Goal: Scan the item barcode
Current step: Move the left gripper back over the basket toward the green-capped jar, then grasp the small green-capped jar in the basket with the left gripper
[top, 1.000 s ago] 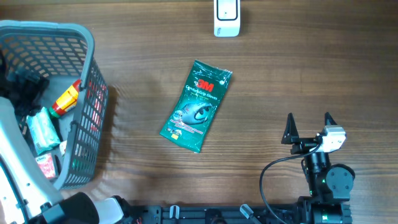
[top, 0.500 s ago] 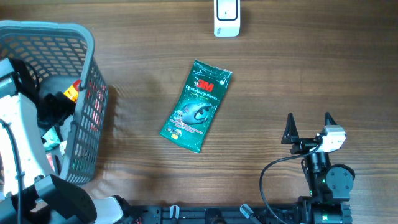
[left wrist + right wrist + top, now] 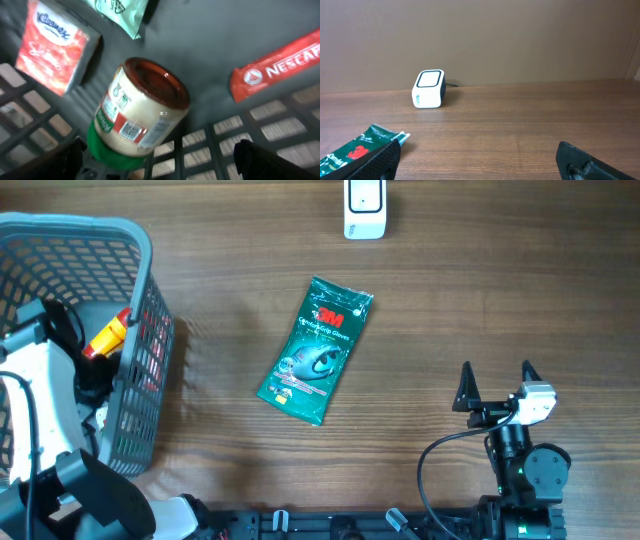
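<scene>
1. Hovering with jaws wide apart, left gripper (image 3: pixel 160 162) hangs just above a jar (image 3: pixel 142 112) lying on its side on the basket (image 3: pixel 140 300) floor; nothing held.
2. Tissue pack (image 3: pixel 52 47) and red sachet (image 3: pixel 280 62) lie near the jar.
3. Change: left arm has swung further over the basket. Right gripper (image 3: pixel 497 370), spread and empty, stayed near the table's (image 3: pixel 500 280) near right corner.
4. Green packet (image 3: pixel 315 350) unmoved mid-table; scanner (image 3: pixel 364 208) at far edge. Reads as a pick starting; scan not begun.
</scene>
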`<state>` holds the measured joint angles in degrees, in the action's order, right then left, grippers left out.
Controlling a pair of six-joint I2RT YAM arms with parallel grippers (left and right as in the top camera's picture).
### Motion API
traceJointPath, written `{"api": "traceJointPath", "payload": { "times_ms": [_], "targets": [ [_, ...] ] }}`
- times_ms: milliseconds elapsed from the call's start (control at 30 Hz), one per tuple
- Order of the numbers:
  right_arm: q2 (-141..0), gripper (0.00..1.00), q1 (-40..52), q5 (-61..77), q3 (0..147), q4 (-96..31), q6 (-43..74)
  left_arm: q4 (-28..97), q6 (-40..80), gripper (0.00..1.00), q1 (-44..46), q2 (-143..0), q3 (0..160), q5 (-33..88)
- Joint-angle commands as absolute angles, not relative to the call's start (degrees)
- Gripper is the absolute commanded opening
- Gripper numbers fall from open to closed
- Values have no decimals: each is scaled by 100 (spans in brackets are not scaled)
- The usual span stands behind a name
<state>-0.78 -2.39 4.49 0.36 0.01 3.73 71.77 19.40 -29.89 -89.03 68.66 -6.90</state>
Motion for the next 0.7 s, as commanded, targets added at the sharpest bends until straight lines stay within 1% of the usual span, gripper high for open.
{"api": "traceJointPath", "payload": {
  "times_ms": [0,200,233,300,433,533,667],
  "targets": [
    [-43,100,-244,521,30,27,301,6991,2145,100,-2991,-8899,6396,-342],
    [-43,100,-244,523,30,27,303,6637,2145,99,-2991,-8899,5911,-228],
    [-43,100,-244,523,30,27,303,6617,2145,98,-2991,-8899,5878,-213],
    [-43,100,-244,521,30,27,303,6541,2147,91,-2991,-8899,5808,-165],
    [-43,100,-244,521,30,27,303,6460,2147,86,-2991,-8899,5752,-43],
    [-43,100,-244,523,30,30,303,6379,2147,86,-2991,-8899,5706,-45],
    [-43,100,-244,521,30,27,301,6355,2147,93,-2991,-8899,5671,-43]
  ]
}}
